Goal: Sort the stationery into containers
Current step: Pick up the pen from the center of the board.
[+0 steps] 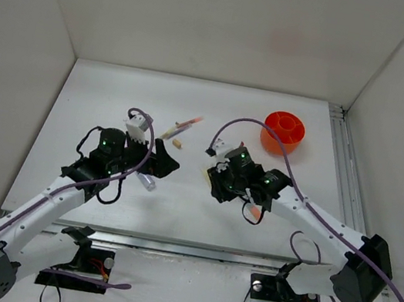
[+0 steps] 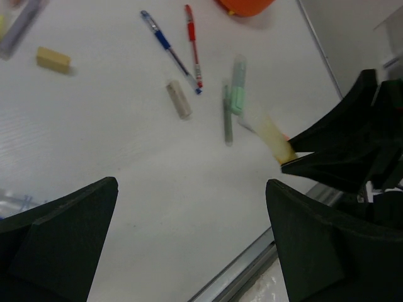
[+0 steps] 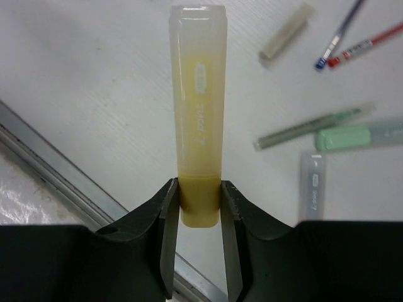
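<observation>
My right gripper (image 3: 199,195) is shut on the bottom end of a yellow highlighter (image 3: 198,94), which it holds well above the table. In the left wrist view that highlighter (image 2: 274,138) sticks out of the black right gripper (image 2: 340,151). Loose on the table lie a blue pen (image 2: 170,50), a red pen (image 2: 194,44), a beige stub (image 2: 179,99), a green highlighter (image 2: 237,94) and a grey-green pen (image 2: 227,116). My left gripper (image 2: 192,185) stands wide open over bare table, holding nothing. The orange pot (image 1: 284,131) stands at the back right.
Another beige stub (image 2: 53,60) and a clear tube (image 2: 22,25) lie to the left. An orange highlighter (image 3: 313,185) lies beside the green highlighter (image 3: 359,135). A metal rail (image 3: 56,170) runs along the front edge. White walls close in three sides.
</observation>
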Motion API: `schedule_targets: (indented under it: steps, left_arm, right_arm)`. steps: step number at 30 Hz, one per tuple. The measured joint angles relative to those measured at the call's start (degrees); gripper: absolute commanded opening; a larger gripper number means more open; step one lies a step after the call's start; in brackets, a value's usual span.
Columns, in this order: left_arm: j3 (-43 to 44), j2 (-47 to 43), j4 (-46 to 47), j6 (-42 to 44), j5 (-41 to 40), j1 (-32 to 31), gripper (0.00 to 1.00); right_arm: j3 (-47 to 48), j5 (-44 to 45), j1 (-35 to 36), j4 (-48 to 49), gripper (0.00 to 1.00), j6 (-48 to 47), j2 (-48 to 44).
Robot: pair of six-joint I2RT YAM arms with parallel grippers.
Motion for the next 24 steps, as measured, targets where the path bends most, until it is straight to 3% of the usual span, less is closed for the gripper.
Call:
schedule_targets:
  steps: [5, 10, 18, 22, 24]
  left_arm:
    - [2.5, 3.7, 5.3, 0.0, 5.6, -2.9, 0.99]
    - [2.5, 6.6, 8.0, -0.8, 9.4, -3.1, 0.98]
    - [2.5, 9.4, 12.5, -2.6, 12.8, -3.7, 0.89]
    - [2.6, 11.7, 13.6, -3.2, 13.7, -4.5, 0.71]
    - [2.7, 12.7, 13.6, -3.6, 13.9, -4.7, 0.56]
  right_arm:
    - [2.2, 0.4, 6.8, 2.4, 0.01, -4.1, 2.6]
    - [2.2, 1.6, 8.5, 6.7, 0.01, -4.7, 2.5]
    - [2.1, 2.4, 10.4, 12.0, 0.02, -4.7, 0.3]
    - [2.1, 3.2, 11.8, 12.3, 0.02, -4.7, 0.3]
    - [2.1, 3.7, 12.3, 12.3, 0.02, -4.7, 0.3]
